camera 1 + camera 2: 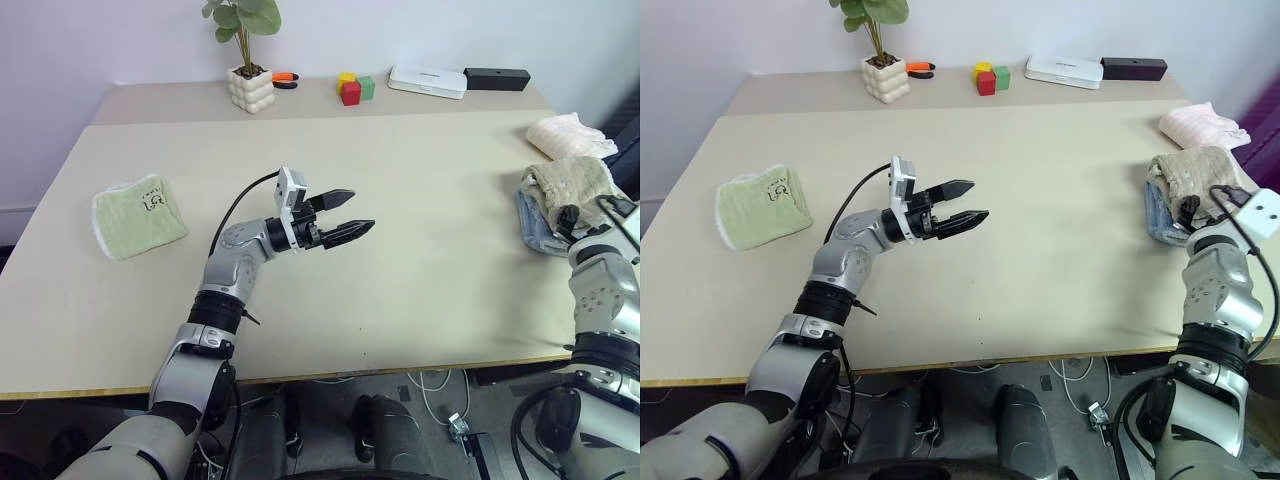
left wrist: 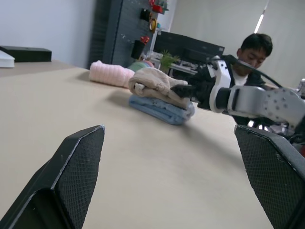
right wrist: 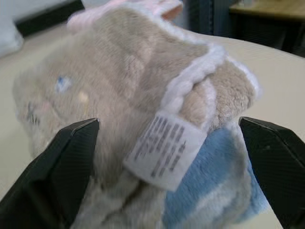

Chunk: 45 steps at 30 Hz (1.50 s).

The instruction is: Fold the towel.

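The towel [image 1: 572,178] is a beige terry bundle with white corded edging, lying crumpled on a light blue towel [image 1: 533,226] at the table's right edge. In the right wrist view the towel [image 3: 109,95] looms close, with a white care label hanging from its edge. My right gripper [image 3: 169,123] is open, its two fingers spread wide on either side of the bundle's near end. From the head view, that gripper [image 1: 568,218] sits right at the towel's near side. My left gripper [image 1: 350,212] hovers open above the table's middle, pointing right, holding nothing.
A small green folded towel [image 1: 138,215] lies at the left and a pink towel [image 1: 568,135] at the far right. A potted plant [image 1: 250,88], coloured blocks [image 1: 352,88], a white box [image 1: 428,80] and a black box [image 1: 497,78] line the back. A person [image 2: 255,47] sits beyond the right edge.
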Each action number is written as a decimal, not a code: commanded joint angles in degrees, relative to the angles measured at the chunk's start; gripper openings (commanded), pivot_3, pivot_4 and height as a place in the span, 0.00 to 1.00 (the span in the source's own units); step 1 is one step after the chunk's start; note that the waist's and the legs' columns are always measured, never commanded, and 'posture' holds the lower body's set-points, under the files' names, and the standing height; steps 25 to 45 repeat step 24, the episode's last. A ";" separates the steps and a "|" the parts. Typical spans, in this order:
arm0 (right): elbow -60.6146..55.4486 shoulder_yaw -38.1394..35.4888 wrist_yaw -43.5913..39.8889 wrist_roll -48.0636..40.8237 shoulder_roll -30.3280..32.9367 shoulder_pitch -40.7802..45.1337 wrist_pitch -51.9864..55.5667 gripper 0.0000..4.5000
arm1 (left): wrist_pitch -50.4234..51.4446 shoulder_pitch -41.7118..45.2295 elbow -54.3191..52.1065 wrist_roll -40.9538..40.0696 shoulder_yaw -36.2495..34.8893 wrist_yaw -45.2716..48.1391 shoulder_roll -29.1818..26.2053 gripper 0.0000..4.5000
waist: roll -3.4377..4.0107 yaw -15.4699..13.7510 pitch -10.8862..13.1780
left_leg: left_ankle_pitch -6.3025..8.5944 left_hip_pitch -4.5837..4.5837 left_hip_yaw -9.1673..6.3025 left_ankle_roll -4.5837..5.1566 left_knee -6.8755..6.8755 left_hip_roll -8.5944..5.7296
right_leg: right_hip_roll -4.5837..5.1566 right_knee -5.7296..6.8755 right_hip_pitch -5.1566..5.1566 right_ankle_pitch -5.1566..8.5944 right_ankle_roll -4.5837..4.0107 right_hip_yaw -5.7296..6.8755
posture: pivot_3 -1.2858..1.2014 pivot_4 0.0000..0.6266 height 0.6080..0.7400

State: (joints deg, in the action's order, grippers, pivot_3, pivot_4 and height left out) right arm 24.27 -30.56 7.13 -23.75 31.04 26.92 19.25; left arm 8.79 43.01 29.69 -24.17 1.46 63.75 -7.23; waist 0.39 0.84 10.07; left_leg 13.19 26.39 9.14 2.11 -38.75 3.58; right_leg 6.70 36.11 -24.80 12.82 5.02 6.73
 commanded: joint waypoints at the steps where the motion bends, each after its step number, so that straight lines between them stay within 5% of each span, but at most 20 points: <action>1: -5.25 1.93 3.64 5.91 1.31 -2.17 0.57 1.00 | -2.62 2.34 0.96 0.66 0.00 1.02 0.56 1.00 | 0.01 -0.10 -0.01 | 0.00 0.00 0.00 0.00 0.00 0.00 | 0.00 0.00 0.00 0.00 0.00 0.00 | 0.52 0.24 1.00; 14: -14.61 5.81 5.26 20.22 4.36 -3.05 -13.15 1.00 | -5.49 2.76 3.89 1.28 -1.20 1.91 -0.23 1.00 | 0.01 0.10 -0.01 | 0.01 0.00 -0.01 0.01 -0.04 0.00 | 0.00 0.00 0.00 0.03 0.03 -0.01 | 0.52 0.24 1.00; 17: -14.06 6.22 -3.38 14.42 2.85 0.15 -18.08 1.00 | -5.93 3.02 3.57 1.21 -1.63 1.62 -0.90 1.00 | 0.01 0.14 0.00 | 0.01 0.00 0.00 0.01 -0.04 0.00 | 0.00 0.00 0.00 0.03 0.04 -0.02 | 0.52 0.24 1.00; 24: -24.35 18.04 -43.08 -5.39 1.53 0.82 -14.24 1.00 | -5.80 -0.26 -1.08 1.12 -3.43 -0.01 -6.33 1.00 | 0.01 0.19 0.00 | 0.10 0.00 -0.03 0.17 -0.04 0.05 | -0.04 0.03 0.00 0.02 0.03 0.00 | 0.52 0.24 1.00; 45: -24.35 18.04 -43.08 -5.39 1.53 0.82 -14.24 1.00 | -5.80 -0.26 -1.08 1.12 -3.43 -0.01 -6.33 1.00 | 0.01 0.19 0.00 | 0.10 0.00 -0.03 0.17 -0.04 0.05 | -0.04 0.03 0.00 0.02 0.03 0.00 | 0.52 0.24 1.00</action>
